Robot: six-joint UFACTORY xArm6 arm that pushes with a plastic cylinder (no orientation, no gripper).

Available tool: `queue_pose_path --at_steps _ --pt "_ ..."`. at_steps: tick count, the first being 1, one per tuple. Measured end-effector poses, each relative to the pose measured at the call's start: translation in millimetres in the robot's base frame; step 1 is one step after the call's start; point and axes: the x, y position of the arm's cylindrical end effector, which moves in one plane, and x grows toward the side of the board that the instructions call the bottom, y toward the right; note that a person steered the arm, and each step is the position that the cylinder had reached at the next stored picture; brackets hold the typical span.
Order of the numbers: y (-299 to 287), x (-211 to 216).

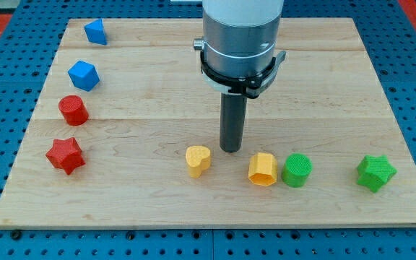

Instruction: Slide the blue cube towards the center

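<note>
The blue cube (94,32) sits near the board's top left corner. A second blue block (83,75), a triangular one, lies just above it. My tip (230,149) rests on the board a little below the centre, far to the right of and below the blue cube. It stands between a yellow heart-shaped block (198,159) to its lower left and a yellow many-sided block (262,170) to its lower right, and touches neither.
A red cylinder (73,110) and a red star (65,155) lie along the left side. A green cylinder (296,170) sits against the yellow many-sided block's right. A green star (375,173) lies at lower right. The wooden board (323,87) lies on a blue pegboard.
</note>
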Motion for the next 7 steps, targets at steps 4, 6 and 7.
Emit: queue_pose_path --at_steps 4,6,7 --pt "-33 -32" --pt "-176 -90" --pt "-204 -98"
